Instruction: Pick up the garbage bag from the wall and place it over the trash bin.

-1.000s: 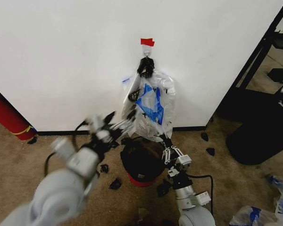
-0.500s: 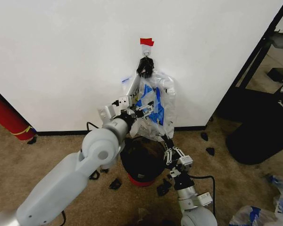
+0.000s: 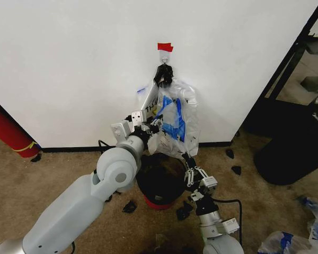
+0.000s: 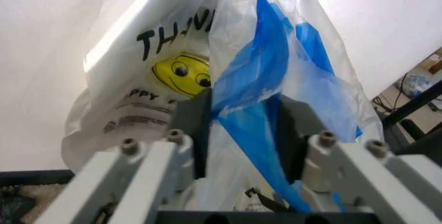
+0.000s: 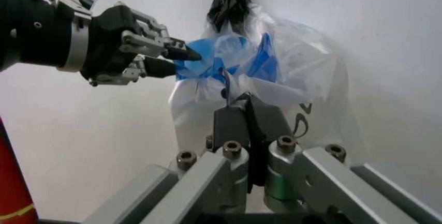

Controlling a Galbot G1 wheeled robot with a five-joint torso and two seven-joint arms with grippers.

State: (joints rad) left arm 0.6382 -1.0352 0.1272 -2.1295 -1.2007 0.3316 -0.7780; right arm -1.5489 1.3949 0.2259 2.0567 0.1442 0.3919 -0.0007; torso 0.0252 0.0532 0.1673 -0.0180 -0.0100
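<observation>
The garbage bag [image 3: 176, 120], crinkly clear plastic with blue patches, hangs on the white wall [image 3: 69, 63] from a hook under red tape [image 3: 166, 47], below a black knotted bundle [image 3: 164, 75]. My left gripper [image 3: 158, 126] is at the bag's left side, partly open and closing, with a blue fold of the garbage bag [image 4: 255, 94] between its fingers [image 4: 200, 131]. The right wrist view shows this left gripper [image 5: 190, 61] at the blue plastic. My right gripper [image 3: 190, 168] is shut just below the bag, pointing up at the garbage bag [image 5: 276, 63]. The black trash bin [image 3: 159, 185] stands under the bag.
A clear bag with a yellow smiley [image 4: 176, 71] hangs beside the blue one. A red cylinder [image 3: 10, 132] leans at the left. A large black rounded object [image 3: 291, 153] and a black post [image 3: 286, 69] stand at the right. Black scraps [image 3: 130, 206] dot the carpet.
My left arm moved down and across to the bag, and its gripper now sits around a blue fold. The right arm has hardly moved.
</observation>
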